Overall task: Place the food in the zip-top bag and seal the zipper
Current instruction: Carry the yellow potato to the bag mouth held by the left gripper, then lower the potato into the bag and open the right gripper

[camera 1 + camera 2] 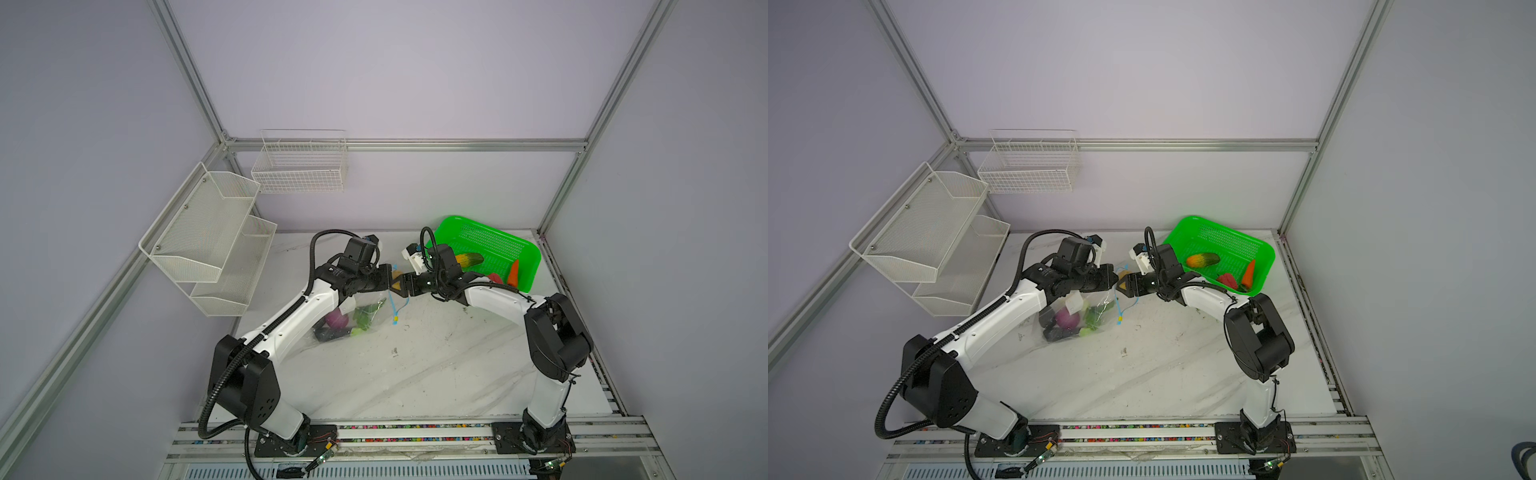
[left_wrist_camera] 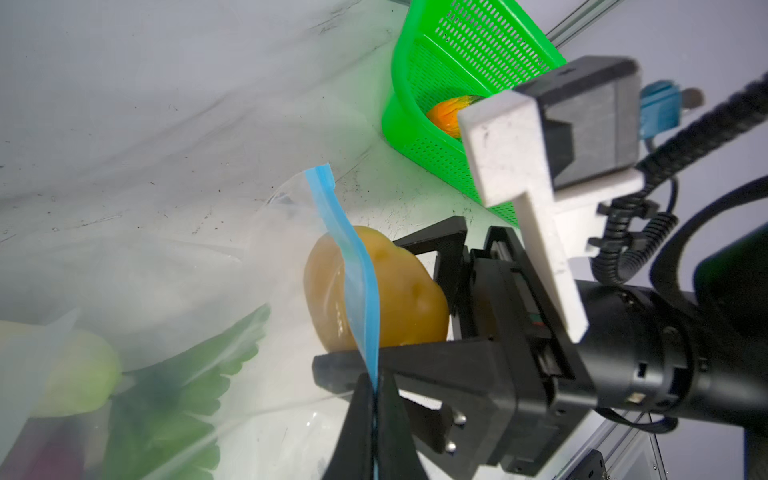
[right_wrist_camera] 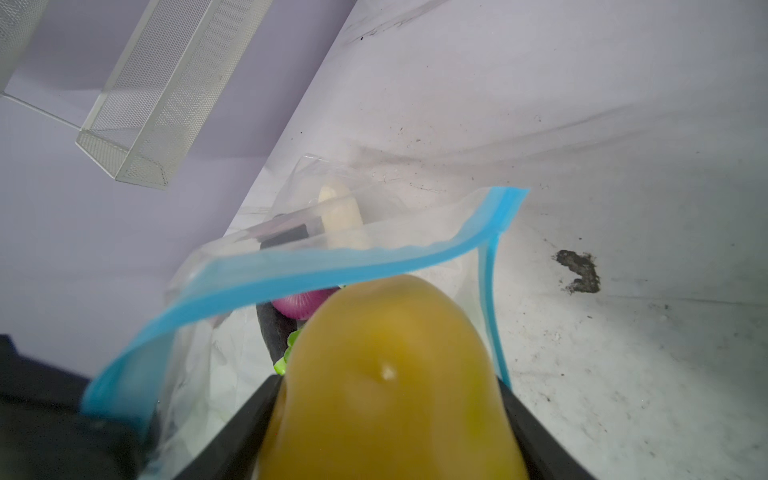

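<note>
The clear zip-top bag (image 1: 353,320) lies under my left forearm, with purple (image 1: 336,319), green (image 1: 363,318) and dark (image 1: 328,333) food inside. My left gripper (image 2: 375,382) is shut on the blue zipper (image 2: 357,270) and holds the bag's mouth up. The zipper's yellow slider (image 1: 396,320) hangs low. My right gripper (image 3: 388,390) faces it, shut on a yellow food piece (image 3: 390,374) whose tip sits at the open mouth, just under the zipper strip (image 3: 332,266). In both top views the two grippers (image 1: 388,280) (image 1: 400,286) nearly touch.
The green basket (image 1: 490,237) at the back right holds an orange-green piece (image 1: 469,259), a carrot (image 1: 514,272) and a red piece (image 1: 494,277). A white mesh shelf (image 1: 208,232) and a wire basket (image 1: 299,166) hang on the left and back walls.
</note>
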{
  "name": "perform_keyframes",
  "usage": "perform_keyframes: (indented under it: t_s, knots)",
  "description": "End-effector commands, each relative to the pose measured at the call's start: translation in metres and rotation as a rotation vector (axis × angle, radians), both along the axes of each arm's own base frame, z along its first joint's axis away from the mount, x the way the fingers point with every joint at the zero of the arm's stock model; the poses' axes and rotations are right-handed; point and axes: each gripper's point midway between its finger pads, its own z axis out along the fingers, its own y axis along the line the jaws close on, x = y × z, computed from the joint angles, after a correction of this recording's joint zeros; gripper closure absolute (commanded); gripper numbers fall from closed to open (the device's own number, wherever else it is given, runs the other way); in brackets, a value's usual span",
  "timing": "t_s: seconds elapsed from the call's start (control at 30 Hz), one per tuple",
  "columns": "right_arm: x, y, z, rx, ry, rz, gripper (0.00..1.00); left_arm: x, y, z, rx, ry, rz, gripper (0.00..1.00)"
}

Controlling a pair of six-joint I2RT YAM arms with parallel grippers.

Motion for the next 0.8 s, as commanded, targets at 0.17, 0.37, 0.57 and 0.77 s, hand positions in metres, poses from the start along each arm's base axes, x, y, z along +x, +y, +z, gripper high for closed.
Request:
perform_keyframes:
  t_s: [0.17,0.37,0.57,0.77]
  knots:
    - [0.009,0.003,-0.01,-0.052,-0.007,-0.014,0.5,-0.001,-0.006,0.035,-0.062,-0.084,-0.008,1.0]
    - [0.015,0.001,-0.021,-0.106,-0.011,-0.04,0.47,-0.001,-0.006,0.035,-0.064,-0.083,-0.008,1.0]
    - [0.019,0.002,-0.024,-0.125,-0.017,-0.06,0.43,-0.001,-0.008,0.034,-0.066,-0.083,-0.012,1.0]
    - [0.017,0.003,-0.03,-0.136,-0.009,-0.055,0.4,-0.001,-0.009,0.033,-0.065,-0.08,-0.014,1.0]
